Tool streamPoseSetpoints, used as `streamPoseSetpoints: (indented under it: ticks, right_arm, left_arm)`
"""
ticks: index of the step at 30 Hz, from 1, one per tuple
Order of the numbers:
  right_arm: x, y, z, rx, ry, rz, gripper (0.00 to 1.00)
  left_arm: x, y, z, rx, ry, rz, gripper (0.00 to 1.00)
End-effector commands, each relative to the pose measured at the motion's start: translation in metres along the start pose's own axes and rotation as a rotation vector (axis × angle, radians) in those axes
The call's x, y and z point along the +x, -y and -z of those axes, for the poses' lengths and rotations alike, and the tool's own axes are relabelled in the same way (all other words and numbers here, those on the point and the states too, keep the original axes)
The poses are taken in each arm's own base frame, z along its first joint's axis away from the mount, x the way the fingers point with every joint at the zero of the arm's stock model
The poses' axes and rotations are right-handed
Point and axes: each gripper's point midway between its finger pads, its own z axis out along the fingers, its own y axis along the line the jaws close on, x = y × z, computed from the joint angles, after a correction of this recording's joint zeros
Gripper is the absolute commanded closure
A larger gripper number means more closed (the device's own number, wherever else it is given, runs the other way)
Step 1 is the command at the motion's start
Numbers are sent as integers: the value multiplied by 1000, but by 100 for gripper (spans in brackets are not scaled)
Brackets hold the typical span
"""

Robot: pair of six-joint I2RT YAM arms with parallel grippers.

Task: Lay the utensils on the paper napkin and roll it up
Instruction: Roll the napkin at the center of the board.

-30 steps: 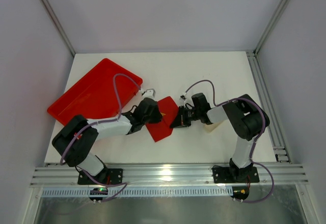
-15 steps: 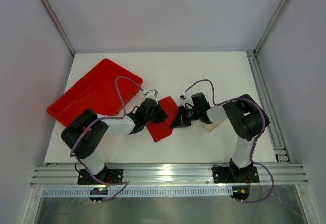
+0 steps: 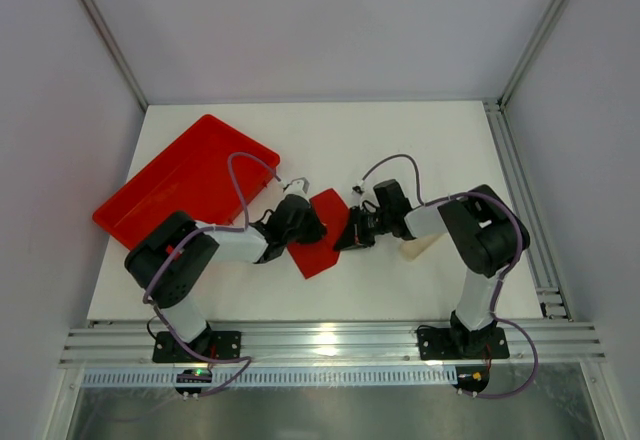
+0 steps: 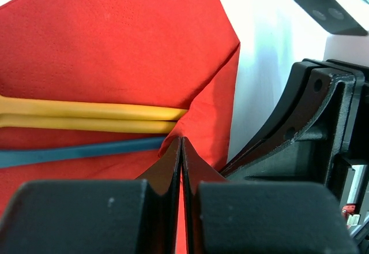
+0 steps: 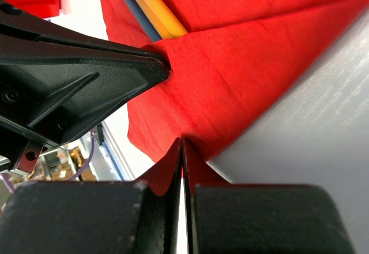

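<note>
- Left gripper [image 4: 181,147] is down at the middle of the white table [image 3: 400,140]. Its jaws are pressed fully together, with a raised fold of the paper napkin [image 4: 115,46] nipped at the tips.
- Right gripper [image 5: 183,147] comes in from the opposite side, jaws just as tight, pinching the napkin's edge where it lifts off the table.
- The two grippers sit very close, nose to nose, with the red square between them. Each black housing blocks a good part of the other wrist camera's view.
- The utensils [image 4: 86,115] lie on the napkin: two yellow-tan sticks side by side and touching, and a blue stick [image 4: 75,154] just beside them. Their ends run under the lifted fold near the left gripper's tips, so those ends are hidden.
- From above, both wrists cover the middle of the napkin, and only its far and near corners show.
- The big red tray [image 3: 180,175] sits to the left, angled, near the left arm's elbow but apart from the napkin.
- A purple cable [image 3: 235,175] loops over the tray's near corner.
- A pale cream object [image 3: 420,248] peeks out beside the right forearm. I can't tell what it is.
</note>
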Motion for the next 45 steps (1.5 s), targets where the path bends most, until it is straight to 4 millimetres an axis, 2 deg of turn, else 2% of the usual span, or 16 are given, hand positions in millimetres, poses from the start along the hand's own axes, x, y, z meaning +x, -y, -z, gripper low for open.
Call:
streamPoseSetpoints:
  ticks: [1, 5, 8, 9, 11, 14, 19, 20, 21, 24, 29, 31, 32, 34, 41, 45]
  right_arm:
    - [-19, -6, 7, 50, 56, 71, 96]
    - [-36, -29, 22, 61, 115, 124, 96]
    - [-66, -43, 38, 136, 173, 185, 95]
    - [-87, -56, 43, 142, 209, 219, 94]
    - [-104, -50, 48, 190, 215, 218, 91]
    - [-154, -70, 54, 206, 274, 290, 85]
    - [-191, -48, 50, 322, 231, 350, 73]
    - [-203, -55, 51, 308, 242, 366, 72]
    - [-205, -40, 46, 320, 223, 345, 70]
    - [-216, -34, 44, 318, 200, 365, 68]
    - [-199, -9, 33, 333, 137, 352, 67]
    - [-206, -27, 44, 304, 246, 385, 68]
    - [-189, -16, 40, 300, 234, 361, 68]
    - [-188, -25, 43, 265, 264, 364, 68]
    - [-141, -6, 34, 229, 175, 263, 66]
    - [-128, 0, 34, 224, 188, 248, 53]
  left_arm:
    - [-6, -8, -4, -37, 21, -12, 100]
    - [-5, -8, -2, -36, 16, -21, 100]
    - [-4, -9, 0, -42, 12, -29, 100]
    - [-4, -9, 0, -40, 10, -30, 100]
    - [-3, -10, 1, -41, 7, -35, 100]
    - [-2, -10, 1, -43, -2, -42, 100]
    - [1, -10, -1, -39, -14, -39, 100]
    - [2, -10, -1, -40, -17, -38, 100]
    - [3, -11, -1, -41, -20, -38, 100]
    - [2, -12, -1, -50, -16, -37, 100]
    - [1, -11, 1, -49, -20, -37, 100]
    - [1, -10, 0, -51, -22, -39, 100]
    - [0, -9, 0, -50, -21, -39, 100]
    - [-1, -8, 0, -49, -22, -40, 100]
    - [-1, -8, 0, -52, -27, -45, 100]
    - [-2, -7, 0, -54, -30, -54, 100]
